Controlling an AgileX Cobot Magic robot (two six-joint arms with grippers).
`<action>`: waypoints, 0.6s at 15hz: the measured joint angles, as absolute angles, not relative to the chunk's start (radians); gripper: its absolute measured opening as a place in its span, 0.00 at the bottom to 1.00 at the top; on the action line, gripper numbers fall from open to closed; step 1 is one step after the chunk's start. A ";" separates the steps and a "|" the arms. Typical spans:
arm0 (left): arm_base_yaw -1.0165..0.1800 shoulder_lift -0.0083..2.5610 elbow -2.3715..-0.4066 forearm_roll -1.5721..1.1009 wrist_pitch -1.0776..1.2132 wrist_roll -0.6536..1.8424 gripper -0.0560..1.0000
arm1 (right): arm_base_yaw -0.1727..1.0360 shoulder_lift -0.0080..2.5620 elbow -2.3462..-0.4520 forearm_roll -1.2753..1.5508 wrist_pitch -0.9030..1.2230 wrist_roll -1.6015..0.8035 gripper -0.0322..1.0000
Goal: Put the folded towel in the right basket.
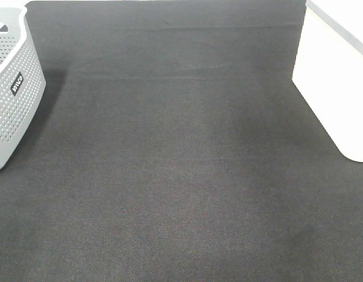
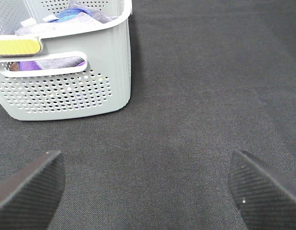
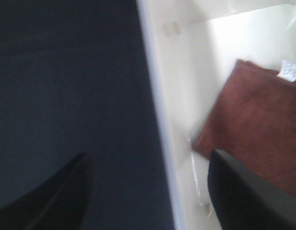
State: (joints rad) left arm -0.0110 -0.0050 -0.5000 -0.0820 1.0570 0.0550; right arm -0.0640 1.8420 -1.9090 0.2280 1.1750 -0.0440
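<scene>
The folded towel [image 3: 256, 127] lies flat on the floor of the right basket [image 3: 179, 120], white tag [image 3: 289, 71] up, apparently delivered. The right gripper [image 3: 148, 191], jaws part open and empty, straddles the basket's wall. The left gripper [image 2: 148, 184], open wider, hangs over the dark table [image 1: 181, 176] near the grey basket [image 2: 66, 91].

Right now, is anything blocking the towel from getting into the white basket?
No. The towel already lies inside the white basket. The right end effector is open and empty, straddling the basket's wall, with nothing between the towel and the basket floor.
</scene>
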 joint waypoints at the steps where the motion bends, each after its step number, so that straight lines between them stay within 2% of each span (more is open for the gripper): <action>1: -0.011 -0.005 -0.500 -0.082 1.057 0.055 0.88 | -0.029 1.827 -1.909 0.218 1.200 -0.043 0.66; 5: -0.011 -0.005 -0.500 -0.082 1.057 0.055 0.88 | 0.102 1.732 -1.843 0.132 1.212 -0.006 0.66; 9: -0.011 -0.005 -0.500 -0.082 1.057 0.055 0.88 | 0.118 1.527 -1.551 0.061 1.212 0.041 0.66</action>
